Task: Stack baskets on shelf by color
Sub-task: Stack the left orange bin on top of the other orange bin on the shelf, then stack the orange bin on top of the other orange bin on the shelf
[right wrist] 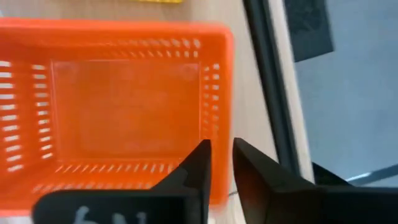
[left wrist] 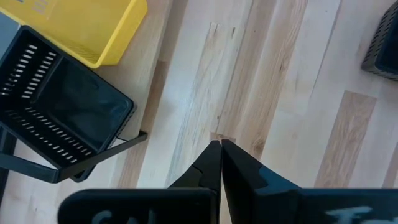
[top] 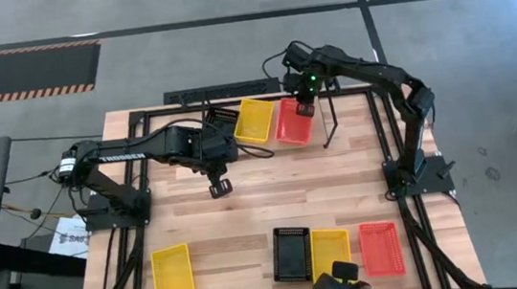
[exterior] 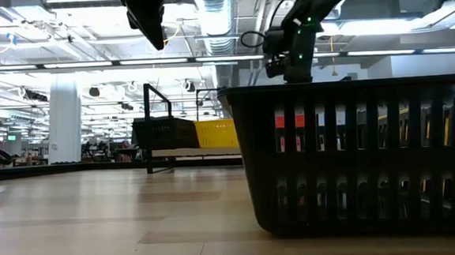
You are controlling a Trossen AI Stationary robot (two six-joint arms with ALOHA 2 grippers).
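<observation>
On the shelf (top: 330, 125) at the table's far edge sit a black basket (top: 223, 119), a yellow basket (top: 254, 119) and a red-orange basket (top: 293, 122), side by side. My right gripper (top: 305, 109) hovers above the red-orange basket's (right wrist: 112, 106) far right corner, its fingers (right wrist: 221, 144) a narrow gap apart. In the low view the right gripper (exterior: 291, 74) stands clear above that basket (exterior: 291, 131). My left gripper (top: 221, 187) hangs shut (left wrist: 221, 144) over bare table near the middle. Four more baskets lie along the near edge.
Along the near edge lie a yellow basket (top: 172, 273), a black basket (top: 291, 254), a second yellow basket (top: 329, 251) and a red-orange basket (top: 380, 248). A dark device (top: 345, 284) sits at the near edge. Bare wood lies between the shelf and the near row.
</observation>
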